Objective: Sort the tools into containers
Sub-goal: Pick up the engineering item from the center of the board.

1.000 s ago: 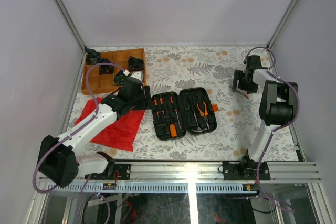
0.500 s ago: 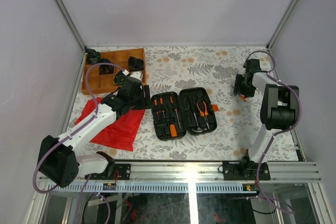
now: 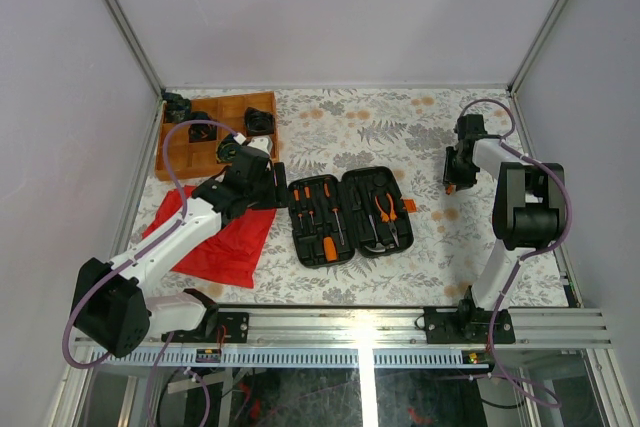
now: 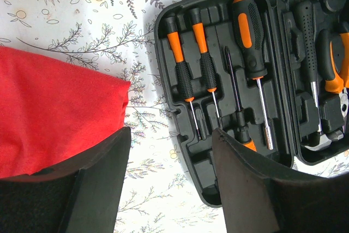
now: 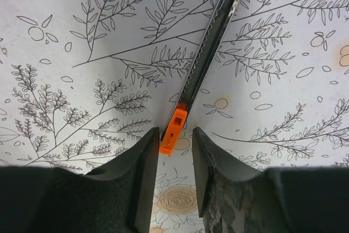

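The black tool case [image 3: 342, 187] lies open mid-table, with orange-and-black screwdrivers [image 4: 251, 20] and orange-handled pliers [image 3: 385, 209] in its slots. My left gripper [image 4: 170, 135] hangs open over the cloth-covered table at the case's left rim [image 4: 162, 80], with nothing between its fingers. At the far right, my right gripper [image 3: 453, 177] is down at the table. In the right wrist view its jaws [image 5: 174, 135] stand narrow around the orange end [image 5: 173, 126] of a slim dark metal tool [image 5: 210, 47] lying flat. That end touches the left finger; a gap shows at the right one.
A compartmented wooden tray [image 3: 215, 137] holding black parts sits at the back left. A red cloth [image 3: 225, 237] lies under the left arm, left of the case. Enclosure walls and metal posts ring the floral tabletop.
The right gripper has moved level over the table at the slim tool and its jaws have narrowed around the orange end. The left arm has not moved.
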Motion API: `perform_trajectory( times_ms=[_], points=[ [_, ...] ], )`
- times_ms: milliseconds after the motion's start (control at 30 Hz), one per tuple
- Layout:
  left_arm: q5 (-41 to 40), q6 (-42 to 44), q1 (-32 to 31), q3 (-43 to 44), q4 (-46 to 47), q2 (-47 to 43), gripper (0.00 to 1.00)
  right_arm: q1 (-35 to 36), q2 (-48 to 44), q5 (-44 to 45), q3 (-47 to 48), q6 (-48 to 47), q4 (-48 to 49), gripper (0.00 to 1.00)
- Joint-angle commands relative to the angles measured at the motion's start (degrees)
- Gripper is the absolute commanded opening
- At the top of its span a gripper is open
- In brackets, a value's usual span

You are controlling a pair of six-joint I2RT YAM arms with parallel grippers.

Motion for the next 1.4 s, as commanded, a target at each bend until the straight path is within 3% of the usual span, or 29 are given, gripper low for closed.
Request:
perform_trajectory(
  times_ms=[0, 300, 400, 500, 867, 1133, 1367],
  points=[
    [0.3, 0.8, 0.5, -0.2, 0.4, -0.4, 0.60, 0.4, 0.9, 1.4, -0.9, 1.0, -3.0, 0.36],
    [0.3, 0.8, 0.6, -0.1, 0.4, -0.2, 0.60, 0.3, 0.0, 1.4, -1.5, 4.7, -0.2, 0.40],
    [0.4, 0.8, 0.7, -0.1, 0.4, -0.2, 0.60, 0.3, 0.3, 0.7, -1.4, 6.0, 0.7, 0.51],
    [0.5, 0.8, 0.8, -0.2, 0.4, -0.2, 0.60, 0.1, 0.5, 1.3, -1.4, 7.7, 1.7, 0.53],
    [1.2, 0.9, 1.1, -0.1, 0.7, 0.2, 0.60, -0.6, 1.5, 6.6, -2.2, 9.9, 1.9, 0.34],
    [0.8, 0.8, 1.4, -0.2, 0.7, -0.4, 0.60, -0.6, -2.7, 4.4, -5.5, 9.2, 4.8, 0.15],
    [1.3, 0.6, 1.6, -0.2, 0.7, -0.4, 0.60, -0.5, -8.4, -0.1, -7.7, 8.6, 4.9, 0.04]
  ],
)
